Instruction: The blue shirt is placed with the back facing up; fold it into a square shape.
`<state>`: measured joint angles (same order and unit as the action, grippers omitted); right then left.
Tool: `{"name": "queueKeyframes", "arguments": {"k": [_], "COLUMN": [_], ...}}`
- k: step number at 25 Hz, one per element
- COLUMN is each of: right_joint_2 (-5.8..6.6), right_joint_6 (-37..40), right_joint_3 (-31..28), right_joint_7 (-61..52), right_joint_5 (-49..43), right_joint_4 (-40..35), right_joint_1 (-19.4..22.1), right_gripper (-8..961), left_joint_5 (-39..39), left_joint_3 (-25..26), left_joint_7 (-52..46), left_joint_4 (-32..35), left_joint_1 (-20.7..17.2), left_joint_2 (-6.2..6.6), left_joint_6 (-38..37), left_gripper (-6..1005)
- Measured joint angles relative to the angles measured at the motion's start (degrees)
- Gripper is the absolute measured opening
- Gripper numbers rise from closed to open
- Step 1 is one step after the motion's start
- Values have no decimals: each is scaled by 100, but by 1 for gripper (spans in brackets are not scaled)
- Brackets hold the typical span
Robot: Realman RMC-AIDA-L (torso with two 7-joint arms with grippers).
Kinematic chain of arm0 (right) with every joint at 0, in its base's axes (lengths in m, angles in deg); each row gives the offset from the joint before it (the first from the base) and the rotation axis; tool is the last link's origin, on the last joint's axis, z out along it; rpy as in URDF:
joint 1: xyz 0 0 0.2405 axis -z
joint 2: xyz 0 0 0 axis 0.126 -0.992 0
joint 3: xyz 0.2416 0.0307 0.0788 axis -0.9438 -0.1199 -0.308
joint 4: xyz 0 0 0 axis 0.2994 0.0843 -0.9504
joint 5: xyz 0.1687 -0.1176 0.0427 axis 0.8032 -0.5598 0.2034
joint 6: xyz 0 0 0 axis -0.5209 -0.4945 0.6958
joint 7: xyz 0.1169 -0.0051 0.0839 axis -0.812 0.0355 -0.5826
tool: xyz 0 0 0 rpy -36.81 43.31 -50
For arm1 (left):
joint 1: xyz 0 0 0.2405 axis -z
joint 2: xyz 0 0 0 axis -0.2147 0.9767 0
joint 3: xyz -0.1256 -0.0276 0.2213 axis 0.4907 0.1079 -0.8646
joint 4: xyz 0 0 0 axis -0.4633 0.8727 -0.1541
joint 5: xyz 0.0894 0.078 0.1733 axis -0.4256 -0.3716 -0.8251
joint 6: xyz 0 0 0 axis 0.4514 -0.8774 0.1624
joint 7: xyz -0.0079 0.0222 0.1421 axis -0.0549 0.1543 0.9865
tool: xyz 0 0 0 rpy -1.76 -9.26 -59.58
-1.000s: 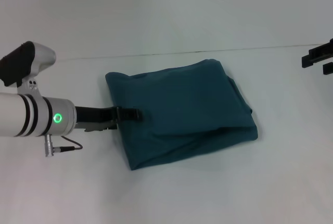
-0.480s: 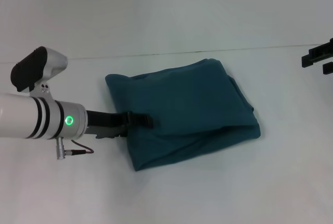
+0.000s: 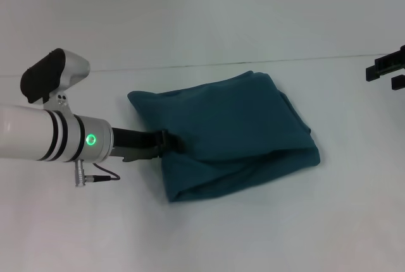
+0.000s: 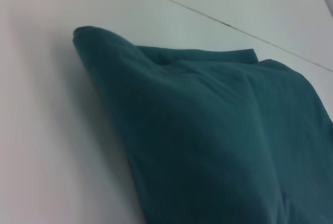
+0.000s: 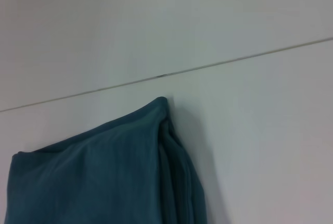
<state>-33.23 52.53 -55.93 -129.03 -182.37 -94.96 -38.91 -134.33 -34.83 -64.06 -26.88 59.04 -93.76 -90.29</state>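
1. On the white table [image 3: 209,240], the soft, plain dark teal-blue shirt [image 3: 228,133] lies folded into a rough, slightly skewed rectangle of several layers, near the middle of the head view.
2. At the shirt's left edge, the left claw [image 3: 166,142] reaches in low from the robot's left; its black tips meet the cloth partway along that side and show dark against it, but I cannot tell whether they are apart or together.
3. Far off at the right edge of the head view, the right claw [image 3: 391,71] hangs well apart from the shirt, with only its black tips showing and a gap between them.
4. Compared with a second ago, the left arm has pushed farther toward the right, the claw tips still show dark against the fabric, and the shirt's near-left corner and right edge have shifted slightly rightward. The right claw has not moved.
5. Up close in the wrist views, the shirt's stacked folded edges rest flat on the table.
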Motion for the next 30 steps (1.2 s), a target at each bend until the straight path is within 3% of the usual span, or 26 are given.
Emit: {"name": "queueKeyframes", "arguments": {"k": [6,11,14,15,17,21,30], "right_joint_2": [0,0,-4,-4,-6,-8,-9], "right_joint_6": [9,25,28,27,22,15,-5], "right_joint_3": [-7,-17,-17,-16,-1,9,14], "right_joint_7": [0,0,0,0,0,0,0], "right_joint_5": [6,22,25,28,52,100,112], "right_joint_4": [0,24,57,72,84,87,88], "right_joint_1": [0,18,23,24,25,24,1], "right_gripper": [706,706,706,706,706,705,705], "left_joint_5": [32,36,4,4,-12,-21,-317], "left_joint_3": [-62,5,178,178,608,872,867], "left_joint_7": [11,22,51,51,323,626,689], "left_joint_4": [347,1146,1407,1407,1286,1046,1030], "left_joint_1": [-111,-595,-835,-835,-897,-815,-755], "left_joint_2": [-1,5,95,95,265,340,353], "left_joint_6": [-517,-1407,-1719,-1719,-1860,-1847,-1750], "left_gripper": [421,262,181,171,150,128,118]}}
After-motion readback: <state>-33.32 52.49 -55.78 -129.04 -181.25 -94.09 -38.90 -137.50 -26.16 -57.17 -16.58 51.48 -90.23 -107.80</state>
